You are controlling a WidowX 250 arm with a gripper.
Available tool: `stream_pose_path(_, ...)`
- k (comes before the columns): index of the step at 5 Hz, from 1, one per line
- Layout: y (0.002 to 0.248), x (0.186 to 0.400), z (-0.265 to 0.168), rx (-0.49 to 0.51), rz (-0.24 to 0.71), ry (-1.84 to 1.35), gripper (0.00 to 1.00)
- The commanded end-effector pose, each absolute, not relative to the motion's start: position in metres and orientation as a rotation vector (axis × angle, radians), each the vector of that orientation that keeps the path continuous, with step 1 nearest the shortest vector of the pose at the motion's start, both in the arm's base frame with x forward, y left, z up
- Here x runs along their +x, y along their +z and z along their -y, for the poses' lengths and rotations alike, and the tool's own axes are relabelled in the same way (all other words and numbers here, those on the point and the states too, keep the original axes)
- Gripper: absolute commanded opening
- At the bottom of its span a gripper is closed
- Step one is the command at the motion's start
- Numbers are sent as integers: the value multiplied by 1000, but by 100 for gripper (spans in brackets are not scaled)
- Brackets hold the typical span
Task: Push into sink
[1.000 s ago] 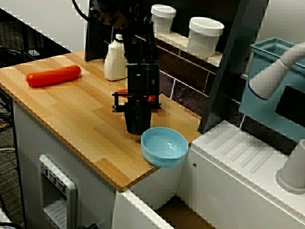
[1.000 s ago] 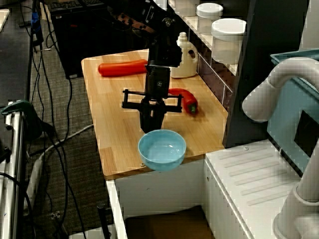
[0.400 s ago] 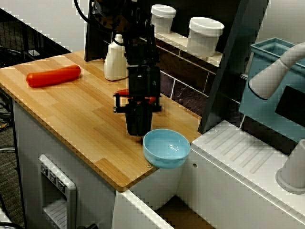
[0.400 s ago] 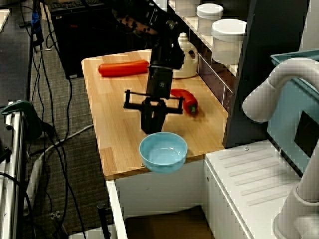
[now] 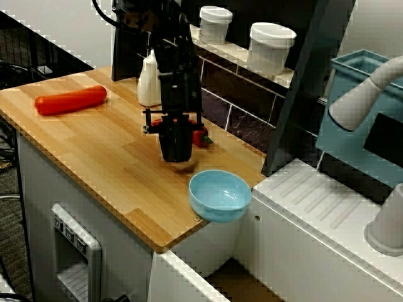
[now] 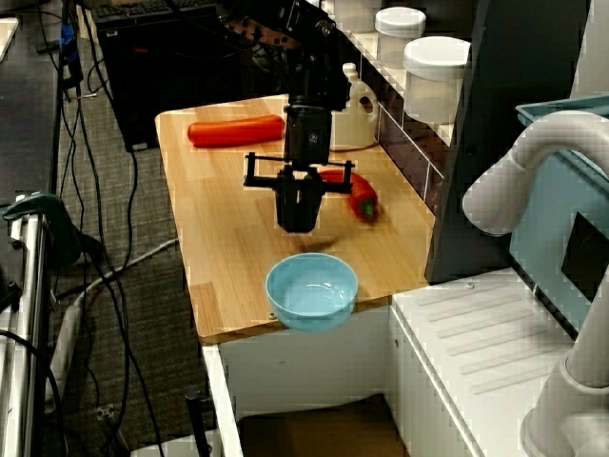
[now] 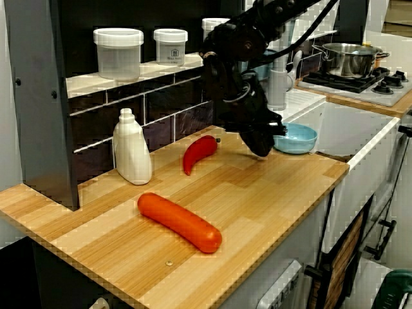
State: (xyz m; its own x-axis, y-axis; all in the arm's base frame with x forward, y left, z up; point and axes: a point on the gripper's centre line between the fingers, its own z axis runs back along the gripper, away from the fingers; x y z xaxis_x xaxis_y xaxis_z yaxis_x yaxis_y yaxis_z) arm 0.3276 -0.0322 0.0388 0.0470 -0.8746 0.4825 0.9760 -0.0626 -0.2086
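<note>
A wooden counter (image 5: 94, 145) in a toy kitchen. A blue bowl (image 5: 219, 195) sits at the counter's corner, overhanging the edge beside the sink (image 6: 314, 424). The black claw (image 5: 175, 154) hangs above the wood near the bowl, fingers together, holding nothing

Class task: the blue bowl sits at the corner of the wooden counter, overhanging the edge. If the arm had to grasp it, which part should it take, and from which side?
Probably the rim of the blue bowl, from above: it sits upright, its mouth open, so one finger can go inside, one outside. Take the counter-side rim, nearest the gripper; its far side overhangs the counter.
</note>
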Motion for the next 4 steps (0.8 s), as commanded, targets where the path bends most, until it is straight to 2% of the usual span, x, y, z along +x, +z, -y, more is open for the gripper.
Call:
stream_pose_path(1,54,333,28,-540,252,-1557,0)
stream_pose_path(4,51,325,58,-554,229,-1591,0)
